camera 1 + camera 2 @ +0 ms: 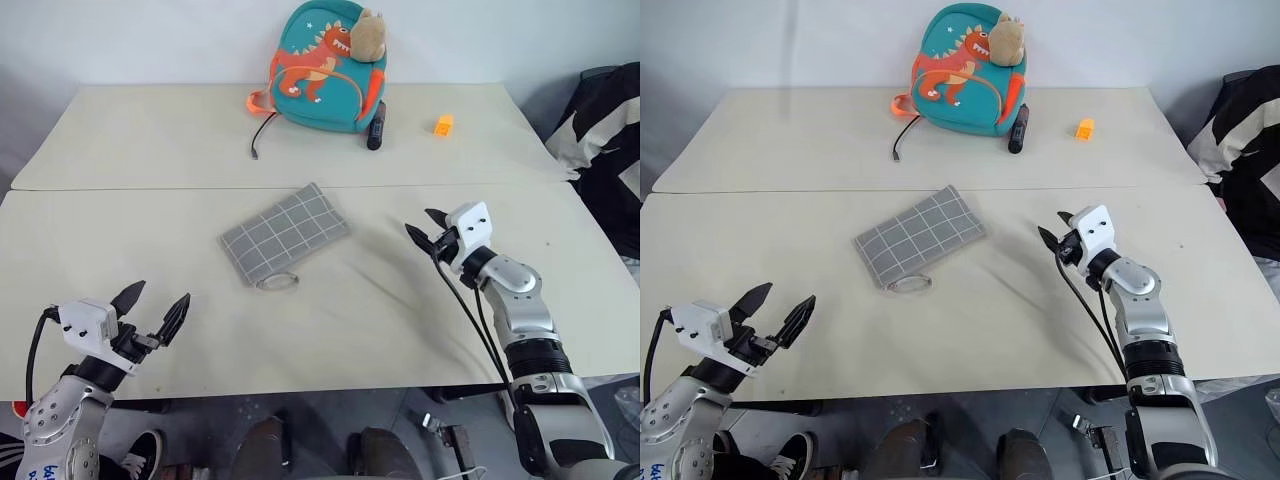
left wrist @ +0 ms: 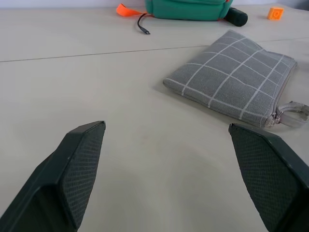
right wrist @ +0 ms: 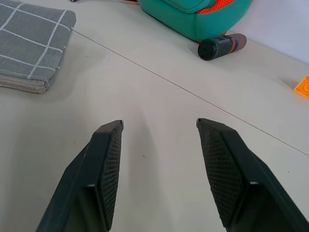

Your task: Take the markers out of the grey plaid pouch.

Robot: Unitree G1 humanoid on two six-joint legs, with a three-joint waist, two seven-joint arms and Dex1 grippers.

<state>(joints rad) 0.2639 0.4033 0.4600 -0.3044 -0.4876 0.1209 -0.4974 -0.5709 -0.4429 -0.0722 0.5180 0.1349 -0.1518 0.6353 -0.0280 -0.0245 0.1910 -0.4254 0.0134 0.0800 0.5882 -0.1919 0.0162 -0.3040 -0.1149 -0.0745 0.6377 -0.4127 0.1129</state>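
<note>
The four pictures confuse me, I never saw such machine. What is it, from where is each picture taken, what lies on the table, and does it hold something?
It is a humanoid robot with two arms. Two pictures come from its head, looking down; the other two come from cameras on its wrists, looking along the black fingers. The left gripper and right gripper are both open and hold nothing. On the table lie a closed grey plaid pouch, a teal dinosaur backpack, a black cylinder and a small orange block.

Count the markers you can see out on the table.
0. No marker lies out on the table. The pouch lies flat and looks zipped, so any markers may be hidden inside. The black cylinder by the backpack is not one.
</note>
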